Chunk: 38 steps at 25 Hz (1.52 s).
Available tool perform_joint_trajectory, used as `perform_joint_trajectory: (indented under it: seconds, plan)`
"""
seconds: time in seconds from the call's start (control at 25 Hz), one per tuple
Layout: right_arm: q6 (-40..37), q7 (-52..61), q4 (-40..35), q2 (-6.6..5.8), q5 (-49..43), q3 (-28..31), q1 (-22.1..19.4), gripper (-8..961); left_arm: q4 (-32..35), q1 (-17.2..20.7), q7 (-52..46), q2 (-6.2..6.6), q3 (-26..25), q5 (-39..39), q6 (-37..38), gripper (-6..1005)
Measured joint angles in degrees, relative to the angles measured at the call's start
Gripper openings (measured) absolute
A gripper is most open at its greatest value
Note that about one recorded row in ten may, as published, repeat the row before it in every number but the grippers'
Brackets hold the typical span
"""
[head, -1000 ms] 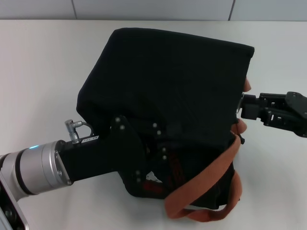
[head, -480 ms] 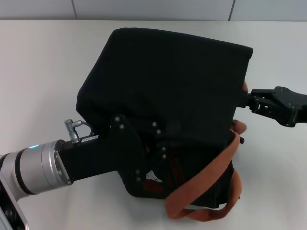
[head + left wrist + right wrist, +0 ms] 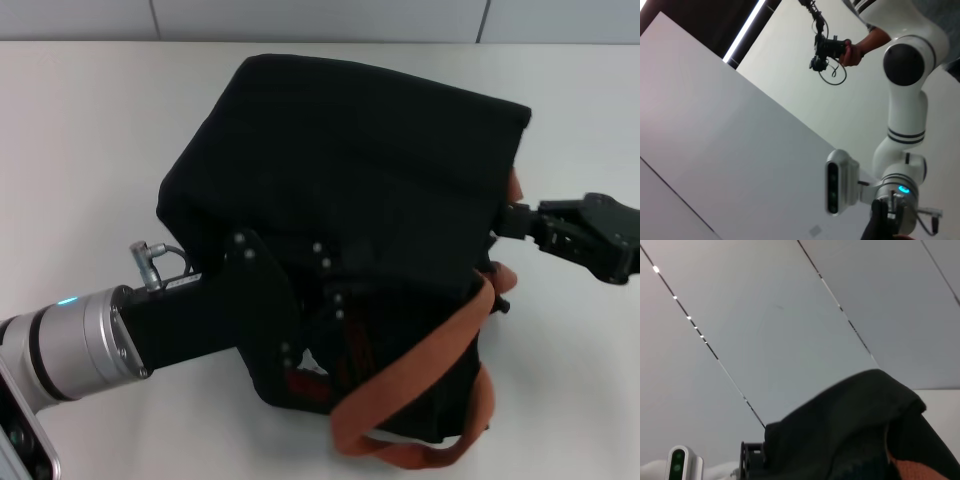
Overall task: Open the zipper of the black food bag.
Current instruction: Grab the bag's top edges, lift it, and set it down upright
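Since half a second ago the right gripper has dropped a little lower along the bag's right side and now sits level with the orange-brown strap end there, its black tip touching the fabric edge. The left arm has shifted slightly away from the robot, and the strap loop at the bag's near corner has sagged lower and swung a bit leftward.

The bag stands on the white table, tipped so that a broad black panel faces up and away. Its near lower end is bunched around the left gripper, whose black housing presses into the folds there; whether its fingers are spread or closed cannot be told, because the fabric hides them. A patch of red and white shows in the folds just beside that housing.

The right gripper's fingers look drawn close together at the bag's edge, though whether they pinch anything cannot be told from the head view. The zipper and its pull tab cannot be made out among the black folds in any view.

The right wrist view shows a dark hump of bag against a pale panelled wall, with a bit of strap at the corner. The left wrist view looks away from the bag, toward a robot arm and white panels.
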Motion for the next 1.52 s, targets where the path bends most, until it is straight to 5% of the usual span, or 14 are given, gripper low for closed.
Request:
perform_joint_trajectory:
  seconds: [1.08,1.24,1.52]
  plan:
    - [0.8,-2.5,0.3,0.28,-7.8,1.6,-2.0,-2,0.0,-0.3,-2.2,-0.09,1.3,-4.5,-0.9,93]
    - [-0.8,-3.1,-0.2,-0.01,-7.2,2.1,-1.9,44,0.0,-0.3,-2.2,-0.09,1.4,-4.5,-0.9,93]
    - [-2.1,-10.7,-1.8,1.35,-5.5,2.1,-1.9,124,-0.1,-0.3,-2.2,-0.09,1.4,-4.5,-0.8,93]
